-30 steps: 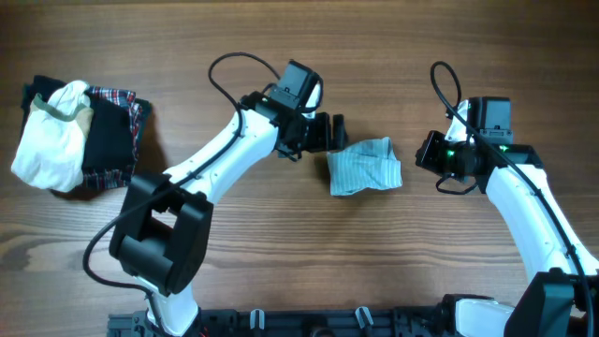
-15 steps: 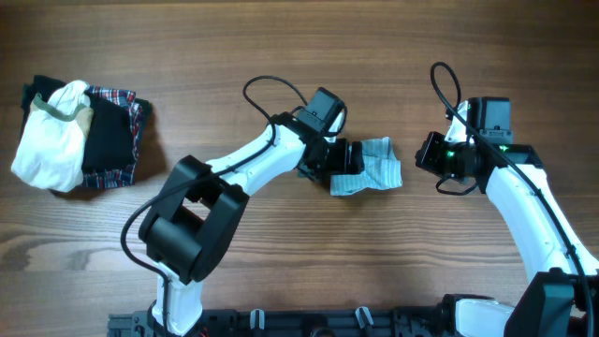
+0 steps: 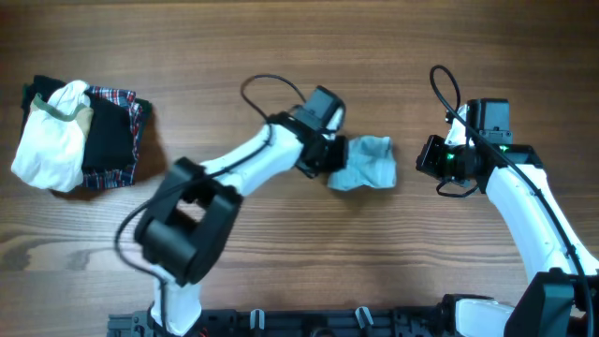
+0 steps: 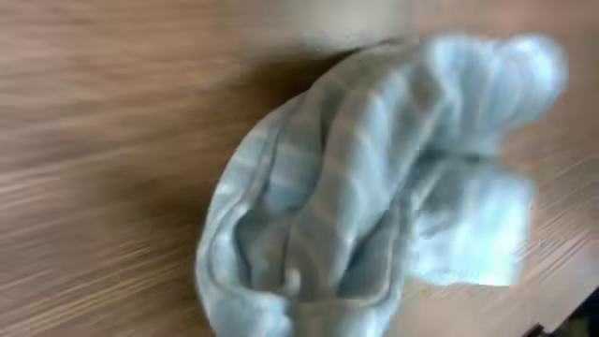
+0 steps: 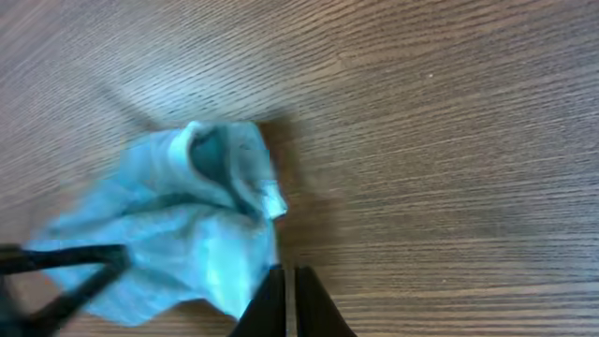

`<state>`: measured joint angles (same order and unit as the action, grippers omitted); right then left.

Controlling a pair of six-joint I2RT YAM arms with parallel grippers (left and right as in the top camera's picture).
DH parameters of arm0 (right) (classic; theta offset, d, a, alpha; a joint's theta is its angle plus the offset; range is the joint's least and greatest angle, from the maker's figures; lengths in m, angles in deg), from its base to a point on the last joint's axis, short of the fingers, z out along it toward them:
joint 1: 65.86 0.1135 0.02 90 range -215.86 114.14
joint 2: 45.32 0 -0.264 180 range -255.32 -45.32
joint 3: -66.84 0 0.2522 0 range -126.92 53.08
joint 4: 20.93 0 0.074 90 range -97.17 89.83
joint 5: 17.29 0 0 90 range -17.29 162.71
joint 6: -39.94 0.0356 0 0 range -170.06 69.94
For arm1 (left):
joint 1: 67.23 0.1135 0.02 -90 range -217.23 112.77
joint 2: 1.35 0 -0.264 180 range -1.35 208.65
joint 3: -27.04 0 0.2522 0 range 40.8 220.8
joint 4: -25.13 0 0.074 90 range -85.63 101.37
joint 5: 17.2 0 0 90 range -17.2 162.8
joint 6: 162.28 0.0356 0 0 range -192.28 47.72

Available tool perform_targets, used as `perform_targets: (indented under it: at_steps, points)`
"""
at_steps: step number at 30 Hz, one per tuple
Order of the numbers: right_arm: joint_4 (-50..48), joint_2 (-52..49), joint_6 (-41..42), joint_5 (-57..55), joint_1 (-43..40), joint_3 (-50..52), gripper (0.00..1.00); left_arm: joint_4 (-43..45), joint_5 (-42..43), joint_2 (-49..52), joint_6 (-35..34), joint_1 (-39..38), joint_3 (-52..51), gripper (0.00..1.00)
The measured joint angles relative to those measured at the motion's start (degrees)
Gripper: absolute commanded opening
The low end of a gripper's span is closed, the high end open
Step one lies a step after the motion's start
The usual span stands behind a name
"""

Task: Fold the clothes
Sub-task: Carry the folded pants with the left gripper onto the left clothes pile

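Showing the crumpled blue striped cloth (image 3: pixel 367 164) near the middle of the desk (image 3: pixel 281 37), long axis roughly parallel to the far edge. Blur obscures the left end effector (image 3: pixel 335 155) at the cloth's left end; it is closed on the cloth. The right end effector (image 5: pixel 288 273), fingers together, sits clear of the cloth toward the right edge.

Cloth (image 3: pixel 367 165): pale blue, faint lighter stripes. Table (image 3: pixel 281 56): mid-brown wood grain. Pile at far left: white garment (image 3: pixel 45 142), black garment (image 3: pixel 108 139), red-and-dark plaid garment (image 3: pixel 134 101). Left arm (image 3: pixel 245 161) and right arm (image 3: pixel 524 206): white shells, black joints
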<state>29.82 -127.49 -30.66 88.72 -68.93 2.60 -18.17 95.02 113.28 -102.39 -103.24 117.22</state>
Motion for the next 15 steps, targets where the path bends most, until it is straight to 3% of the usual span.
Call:
perform_targets:
  at_steps: [2, 9, 15]
  points:
    - [0.0, 0.0, 0.0, 0.0, 0.0, 0.0, 0.05, -0.5, 0.0, -3.6, 0.0, 2.9, -0.2, 0.04]
    - [0.0, 0.0, 0.0, 0.0, 0.0, 0.0, 0.05, -1.5, 0.0, -27.8, 0.0, 25.8, -0.2, 0.04]
    - [0.1, 0.0, 0.0, 0.0, 0.0, 0.0, 0.05, -0.9, 0.5, -30.1, 0.9, 45.0, -0.2, 0.04]
